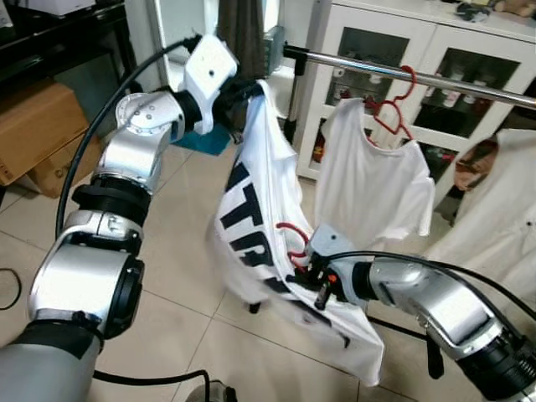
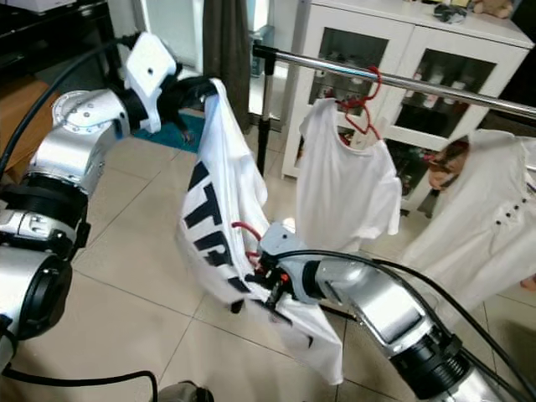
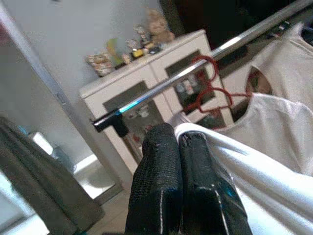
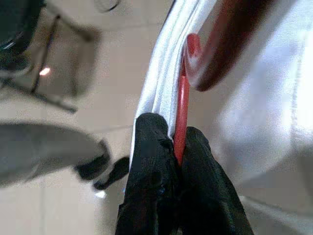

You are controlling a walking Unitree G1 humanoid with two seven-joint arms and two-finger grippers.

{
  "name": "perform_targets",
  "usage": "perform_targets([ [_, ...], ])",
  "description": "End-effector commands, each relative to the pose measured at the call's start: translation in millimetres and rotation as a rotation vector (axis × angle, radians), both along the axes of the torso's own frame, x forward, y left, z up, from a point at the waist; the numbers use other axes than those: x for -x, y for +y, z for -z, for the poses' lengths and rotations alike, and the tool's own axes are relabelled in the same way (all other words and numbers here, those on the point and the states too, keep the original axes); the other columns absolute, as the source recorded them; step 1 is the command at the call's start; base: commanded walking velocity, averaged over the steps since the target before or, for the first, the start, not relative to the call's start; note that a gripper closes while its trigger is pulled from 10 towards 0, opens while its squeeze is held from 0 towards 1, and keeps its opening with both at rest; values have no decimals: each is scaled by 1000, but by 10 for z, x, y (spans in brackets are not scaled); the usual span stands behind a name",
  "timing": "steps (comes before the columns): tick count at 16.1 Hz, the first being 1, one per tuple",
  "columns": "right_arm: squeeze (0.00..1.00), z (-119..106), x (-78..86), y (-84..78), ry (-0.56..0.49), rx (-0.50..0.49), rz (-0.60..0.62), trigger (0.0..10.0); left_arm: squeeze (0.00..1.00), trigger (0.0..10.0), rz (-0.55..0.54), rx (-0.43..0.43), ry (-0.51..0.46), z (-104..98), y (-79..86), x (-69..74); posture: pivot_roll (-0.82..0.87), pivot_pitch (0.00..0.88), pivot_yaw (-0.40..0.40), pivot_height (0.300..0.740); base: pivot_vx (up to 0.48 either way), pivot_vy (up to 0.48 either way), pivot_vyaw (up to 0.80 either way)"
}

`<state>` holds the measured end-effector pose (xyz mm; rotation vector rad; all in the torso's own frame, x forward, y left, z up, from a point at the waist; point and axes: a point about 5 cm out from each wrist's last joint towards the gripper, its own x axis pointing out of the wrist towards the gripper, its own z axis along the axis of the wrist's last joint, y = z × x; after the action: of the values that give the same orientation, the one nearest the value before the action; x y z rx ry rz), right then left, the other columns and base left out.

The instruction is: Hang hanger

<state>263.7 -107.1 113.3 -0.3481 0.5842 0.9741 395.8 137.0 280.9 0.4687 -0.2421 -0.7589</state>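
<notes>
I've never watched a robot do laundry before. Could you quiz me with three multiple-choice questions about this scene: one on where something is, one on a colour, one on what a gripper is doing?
1. Where does the plain white shirt hang?
A. On the metal rail
B. On the cabinet door
C. On the floor

2. What colour is the hanger that the right gripper holds?
A. Blue
B. Red
C. Black

3. What is the left gripper doing?
A. Hanging open above the floor
B. Gripping the rail
C. Pinching the printed shirt's cloth

Answers:
1. A: its own red hanger hooks over the metal rail.
2. B: red wire shows between the fingers in the right wrist view.
3. C: its fingers are shut on the printed shirt, holding it up near the rail's end.
</notes>
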Motion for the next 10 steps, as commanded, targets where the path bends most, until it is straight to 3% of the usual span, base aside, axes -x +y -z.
perform_targets([
  [1, 0, 11, -36, -67, 5, 6, 61, 10000, 0, 0, -49, 42, -55, -157, 85, 10, -42, 0, -20, 710, 0, 0, 0],
  [3, 0, 24, -89, -94, -20, 47, 78, 10000, 0, 0, -61, 80, -49, -221, 68, 57, -42, 0, -20, 710, 0, 0, 0],
  [6, 0, -123, -253, 134, -92, -135, 181, 10000, 0, 0, 29, 101, 0, -60, -290, 198, -34, 0, -24, 710, 0, 0, 0],
  [7, 0, -101, -226, 189, -77, -124, 147, 10000, 0, 0, 38, 107, 6, -23, -358, 224, -37, 0, -22, 710, 0, 0, 0],
  [8, 0, -2, -151, 238, -67, -52, 68, 10000, 0, 0, 61, 140, 5, -26, -462, 266, -37, 0, -21, 710, 0, 0, 0],
  [10, 0, 40, -189, 240, -56, -89, 154, 10000, 0, 0, 75, 192, 18, -90, -520, 312, -39, 0, -19, 710, 0, 0, 0],
])
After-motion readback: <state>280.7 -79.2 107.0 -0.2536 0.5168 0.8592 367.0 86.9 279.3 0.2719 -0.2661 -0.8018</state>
